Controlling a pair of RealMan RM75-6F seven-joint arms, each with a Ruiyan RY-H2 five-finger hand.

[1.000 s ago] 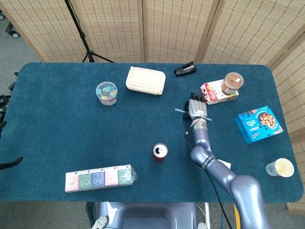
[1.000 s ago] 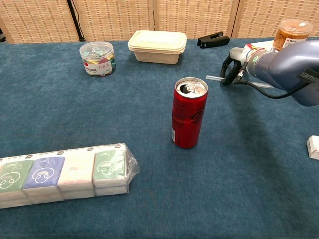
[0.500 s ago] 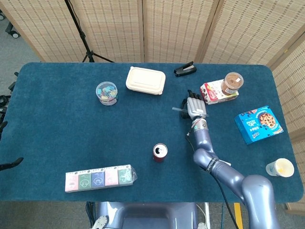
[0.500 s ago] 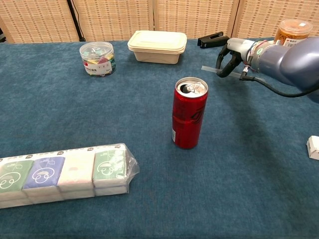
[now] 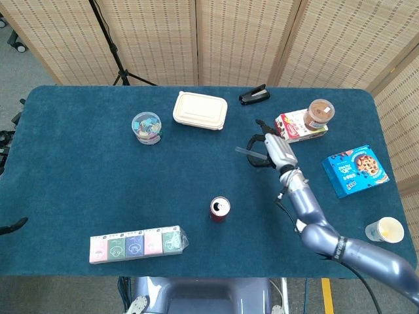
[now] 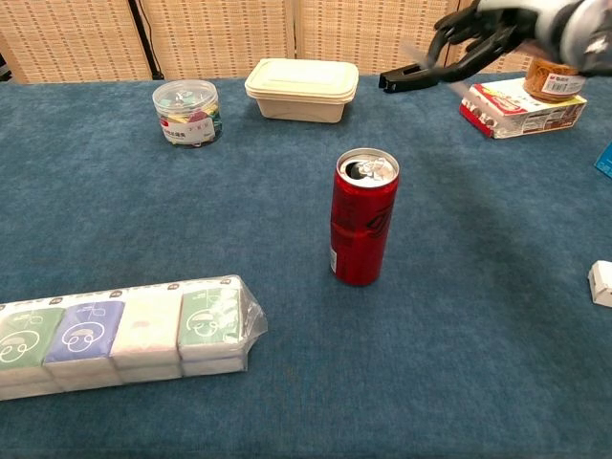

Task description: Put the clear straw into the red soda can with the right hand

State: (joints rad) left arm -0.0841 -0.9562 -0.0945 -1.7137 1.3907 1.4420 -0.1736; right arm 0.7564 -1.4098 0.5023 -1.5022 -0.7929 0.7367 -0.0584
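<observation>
The red soda can (image 5: 220,209) stands upright with its top opened, near the middle of the blue table (image 5: 78,183); in the chest view the can (image 6: 363,229) is at centre. My right hand (image 5: 271,150) is raised above the table, behind and to the right of the can, and pinches the clear straw (image 5: 247,152), whose free end sticks out to the left. In the chest view the right hand (image 6: 490,31) is blurred at the top right. The left hand shows only at the left edge of the head view.
A cream lunch box (image 5: 200,110), a clear tub of clips (image 5: 147,127) and a black stapler (image 5: 254,95) sit at the back. A snack box with a jar (image 5: 300,126), a blue cookie box (image 5: 355,170) and a paper cup (image 5: 385,229) are on the right. Tissue packs (image 5: 136,243) lie front left.
My right hand has lifted the straw off the table, rising to about the height of the can's top and shifting slightly right. The can has not moved.
</observation>
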